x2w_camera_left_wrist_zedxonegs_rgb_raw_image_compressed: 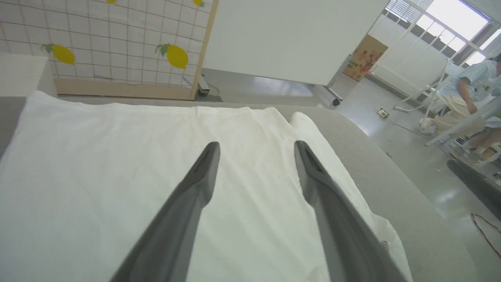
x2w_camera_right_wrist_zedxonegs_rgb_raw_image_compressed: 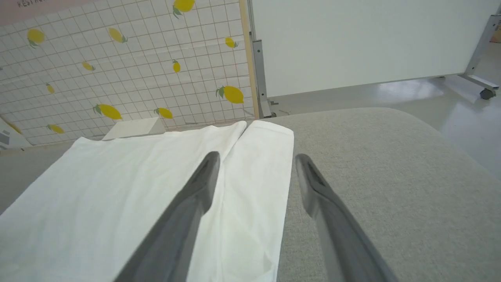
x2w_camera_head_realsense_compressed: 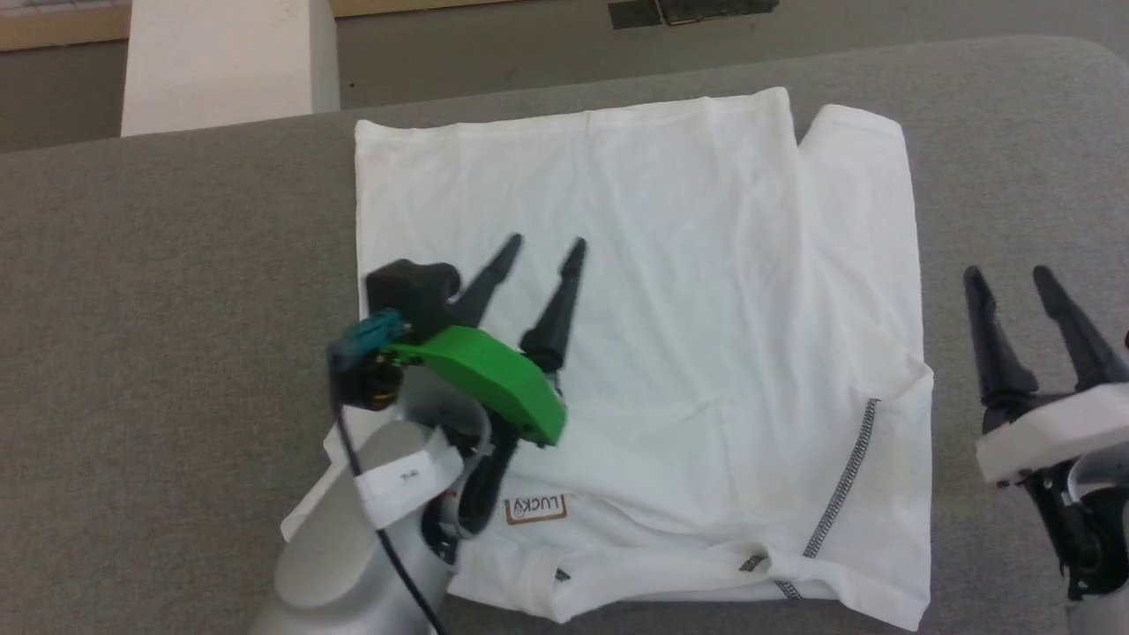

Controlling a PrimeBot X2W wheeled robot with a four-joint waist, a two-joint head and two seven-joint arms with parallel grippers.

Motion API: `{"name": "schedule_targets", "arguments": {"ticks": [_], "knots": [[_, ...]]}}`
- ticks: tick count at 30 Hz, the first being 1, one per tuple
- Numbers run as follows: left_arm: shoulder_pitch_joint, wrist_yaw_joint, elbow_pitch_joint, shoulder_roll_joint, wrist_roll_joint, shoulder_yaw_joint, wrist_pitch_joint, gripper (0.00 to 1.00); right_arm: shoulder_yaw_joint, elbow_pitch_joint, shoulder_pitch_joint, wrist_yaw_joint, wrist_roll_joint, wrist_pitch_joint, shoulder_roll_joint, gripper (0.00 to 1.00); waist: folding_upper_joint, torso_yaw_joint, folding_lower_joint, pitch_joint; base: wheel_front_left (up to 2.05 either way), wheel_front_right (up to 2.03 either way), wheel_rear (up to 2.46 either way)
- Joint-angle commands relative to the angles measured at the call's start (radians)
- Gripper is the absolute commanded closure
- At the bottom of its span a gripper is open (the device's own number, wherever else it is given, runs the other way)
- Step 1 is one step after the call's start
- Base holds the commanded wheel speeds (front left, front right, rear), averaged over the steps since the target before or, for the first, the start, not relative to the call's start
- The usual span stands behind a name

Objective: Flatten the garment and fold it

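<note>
The shirt (x2w_camera_head_realsense_compressed: 688,291) lies spread on a grey padded surface (x2w_camera_head_realsense_compressed: 176,265), filling the middle of the head view. Its body is mostly flat with faint creases. A narrow strip of cloth runs down its 3 o'clock side, split from the body by a notch at about 1 o'clock. Dark stitched seams (x2w_camera_head_realsense_compressed: 847,481) and a small label (x2w_camera_head_realsense_compressed: 535,508) sit toward 5 and 6 o'clock, where the cloth bunches in loose folds.

It looks thin, light and limp. I judge it will sag and drag rather than hold shape, and it should slide easily on the pad. The best holds are probably the edges and corners, pinched through one or two layers: the 5 o'clock seam corner and the 1 o'clock strip look handiest.

The left gripper (x2w_camera_head_realsense_compressed: 545,245) sits over the shirt's 9 o'clock half, fingers pointing toward 1 o'clock. Its jaws are parted wide with nothing between them; in the left wrist view bare cloth (x2w_camera_left_wrist_zedxonegs_rgb_raw_image_compressed: 98,164) shows between the fingers. The tips do not touch the fabric.

The right gripper (x2w_camera_head_realsense_compressed: 1005,275) is off the shirt at 4 o'clock, over bare pad, jaws likewise spread and empty. In the right wrist view it (x2w_camera_right_wrist_zedxonegs_rgb_raw_image_compressed: 256,156) straddles the shirt's (x2w_camera_right_wrist_zedxonegs_rgb_raw_image_compressed: 117,188) edge.

A white box (x2w_camera_head_realsense_compressed: 220,62) stands beyond the pad at 11 o'clock.
</note>
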Motion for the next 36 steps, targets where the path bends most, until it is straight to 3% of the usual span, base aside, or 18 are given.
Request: {"name": "schedule_targets", "arguments": {"ticks": [1,7,14,21,29,30,31,33,36], "knots": [[-0.001,0.022,-0.005,0.029,0.023,0.034,-0.05,0.0,-0.013,0.035,-0.054,-0.002,0.01,0.019,-0.017,0.0,-0.0001,0.046,0.0,0.033,0.0,0.0,0.0],[0.014,0.086,-0.003,0.12,0.123,0.12,-0.208,0.0,-0.08,0.197,-0.251,-0.002,0.041,0.101,-0.056,0.0,-0.0001,0.108,0.0,0.1,0.0,0.0,0.0],[0.026,0.115,-0.014,0.178,0.237,0.175,-0.249,0.0,-0.162,0.42,-0.485,-0.002,0.034,0.213,-0.109,0.0,-0.0001,0.167,0.0,0.209,0.0,0.0,0.0],[0.032,0.115,-0.116,0.131,0.327,0.274,-0.25,0.0,-0.237,0.587,-0.667,-0.002,-0.027,0.335,-0.141,0.0,-0.0001,0.206,0.0,0.317,0.0,0.0,0.0],[0.031,0.07,-0.133,0.08,0.387,0.33,-0.25,0.0,-0.279,0.68,-0.792,-0.002,-0.12,0.487,-0.149,0.0,-0.0001,0.223,0.0,0.373,0.0,0.0,0.0],[0.032,0.066,-0.137,0.073,0.391,0.338,-0.25,0.0,-0.284,0.687,-0.799,-0.002,-0.132,0.508,-0.149,0.12,-0.0001,0.223,0.0,0.373,0.0,0.0,0.0],[0.034,0.06,-0.14,0.067,0.396,0.347,-0.25,0.0,-0.289,0.694,-0.805,-0.002,-0.146,0.536,-0.147,0.56,-0.0001,0.223,0.0,0.372,0.0,0.0,0.0],[0.042,0.05,-0.138,0.056,0.406,0.361,-0.25,0.0,-0.29,0.699,-0.807,-0.002,-0.166,0.586,-0.142,1.0,-0.0001,0.222,0.0,0.365,0.0,0.0,0.0],[0.059,0.038,-0.133,0.038,0.417,0.383,-0.25,0.0,-0.294,0.682,-0.797,-0.002,-0.181,0.619,-0.138,1.0,-0.0001,0.218,0.0,0.348,0.0,0.0,0.0]]}}
